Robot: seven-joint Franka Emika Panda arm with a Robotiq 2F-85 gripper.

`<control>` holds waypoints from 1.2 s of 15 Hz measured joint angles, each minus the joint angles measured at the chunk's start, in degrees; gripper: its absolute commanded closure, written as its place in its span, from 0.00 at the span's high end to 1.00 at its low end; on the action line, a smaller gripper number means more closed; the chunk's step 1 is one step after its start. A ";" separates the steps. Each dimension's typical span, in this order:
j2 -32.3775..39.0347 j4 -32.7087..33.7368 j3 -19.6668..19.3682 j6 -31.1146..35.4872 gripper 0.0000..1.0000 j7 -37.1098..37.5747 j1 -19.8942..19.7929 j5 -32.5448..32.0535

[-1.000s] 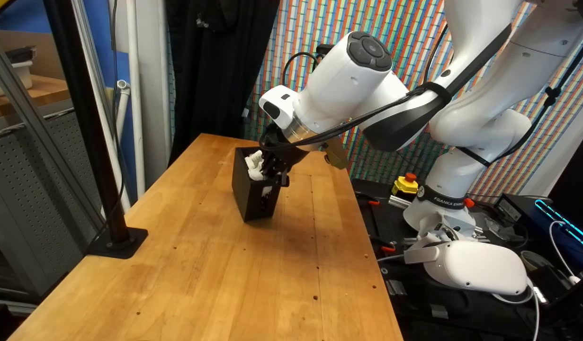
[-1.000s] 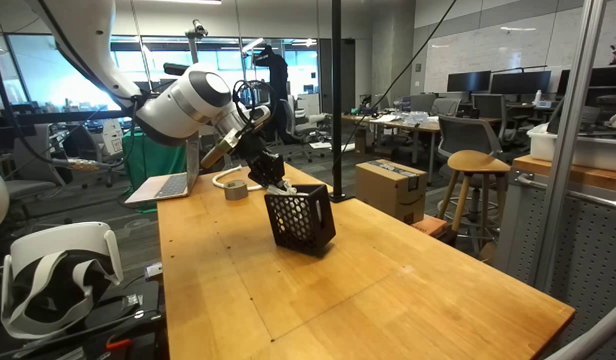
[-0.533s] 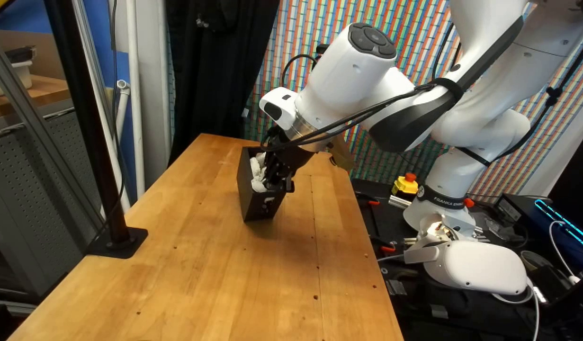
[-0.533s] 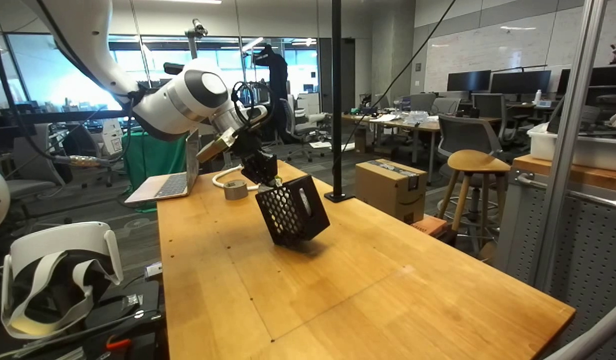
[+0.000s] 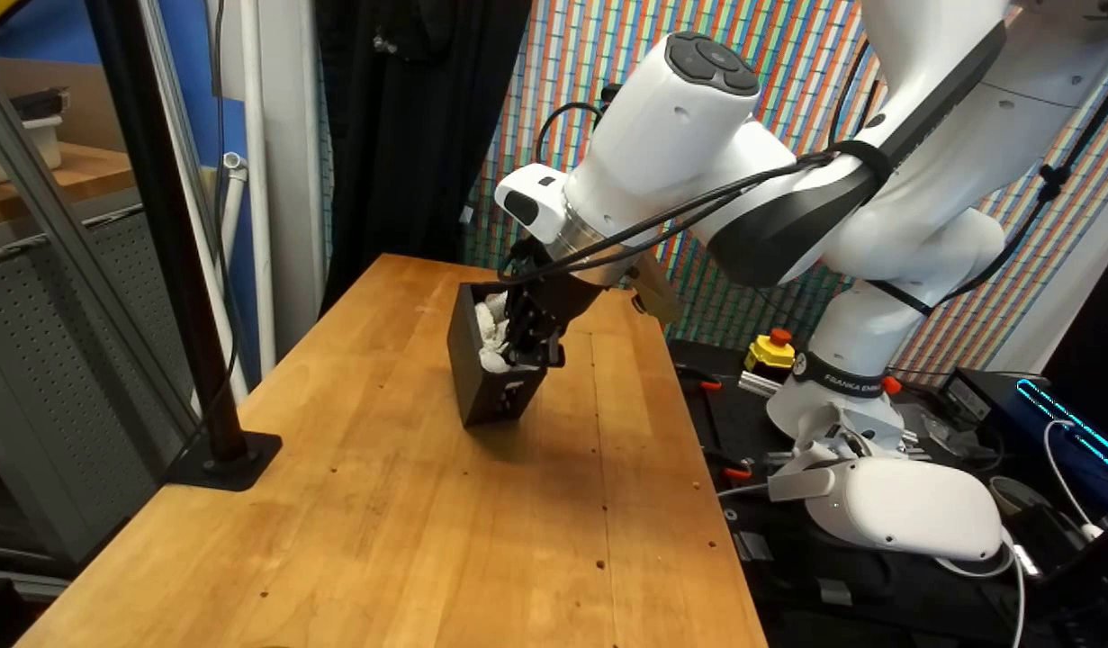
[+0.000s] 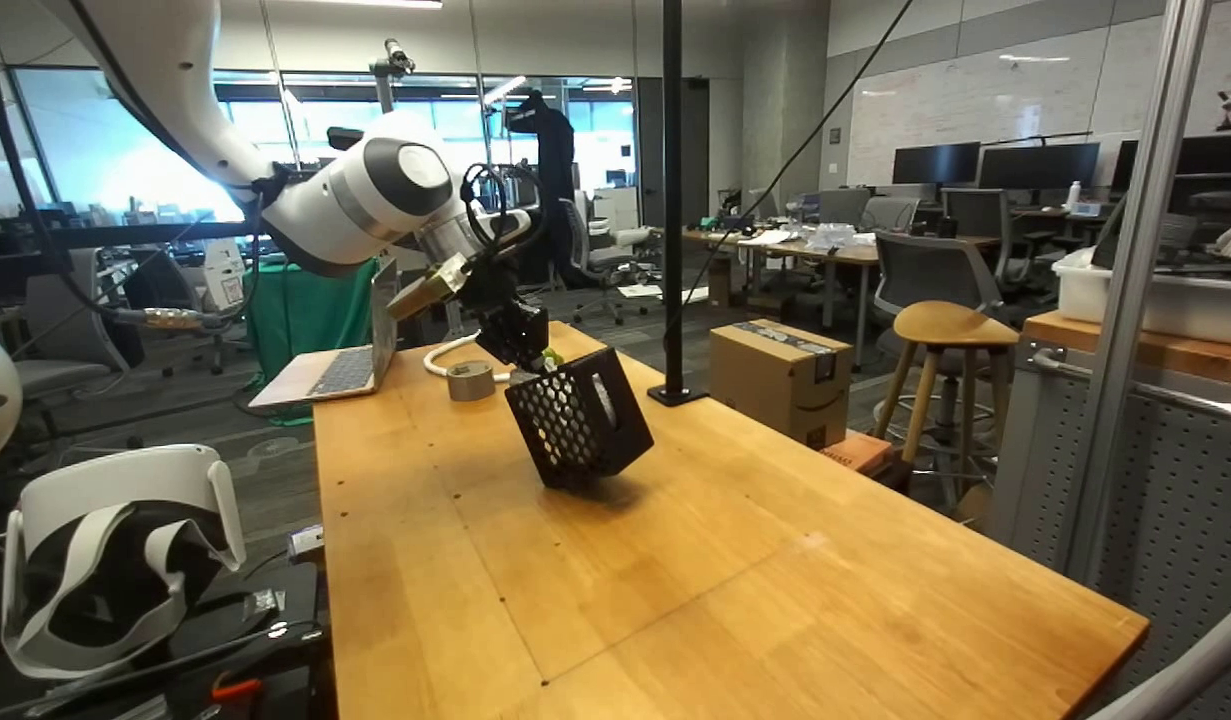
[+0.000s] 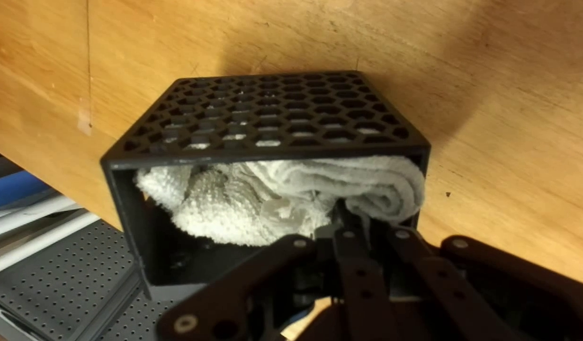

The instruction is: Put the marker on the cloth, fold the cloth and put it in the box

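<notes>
Boxing looks nearly done: the cloth [image 7: 291, 177] sits bunched inside the tilted box [image 6: 600, 435] on the worktop [image 6: 735, 560], the claw [image 7: 357, 225] stands narrow against its folds, and next likely comes righting the box and backing out.

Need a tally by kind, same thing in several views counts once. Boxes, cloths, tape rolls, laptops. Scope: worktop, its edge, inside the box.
Box: 1
Cloth: 1, inside the box
Tape roll: 1
Laptop: 1, at the edge
Total: 4
</notes>
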 measured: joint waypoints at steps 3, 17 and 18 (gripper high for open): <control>0.14 0.08 -0.20 0.00 0.08 0.02 -0.01 0.00; 1.67 1.70 -6.44 1.24 1.00 1.42 3.94 2.72; 1.71 2.01 -6.73 1.31 1.00 1.56 4.15 2.72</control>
